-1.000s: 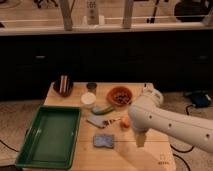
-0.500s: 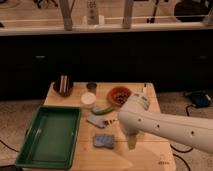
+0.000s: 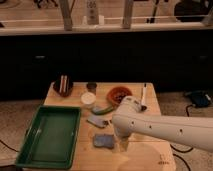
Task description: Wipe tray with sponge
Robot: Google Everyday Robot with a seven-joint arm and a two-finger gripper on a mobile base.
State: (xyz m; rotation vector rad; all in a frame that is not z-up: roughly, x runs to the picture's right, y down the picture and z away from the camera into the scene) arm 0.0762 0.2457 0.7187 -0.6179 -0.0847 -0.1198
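Down on the wooden table (image 3: 145,156), the green tray (image 3: 50,137) lies at the front left corner, its long side running away from the camera, with nothing in it. Just right of the tray, apart from its rim, lies the light-blue sponge (image 3: 103,141), flat on the wood. The gripper (image 3: 122,143) hangs right of the sponge, farther from the tray, pointing down close above the table at the end of a thick white arm (image 3: 165,127) that reaches in from the right. Whether it is spread or pressed together cannot be told, and it holds nothing that shows.

Beyond the sponge, right of the tray's far end, lies a flat blue-grey piece (image 3: 97,121), then a curved green item (image 3: 104,109) and a small white cup (image 3: 88,98). Behind the tray's far rim stands a dark bowl (image 3: 63,87). A red bowl (image 3: 120,94) sits well right of the tray, near the table's back.
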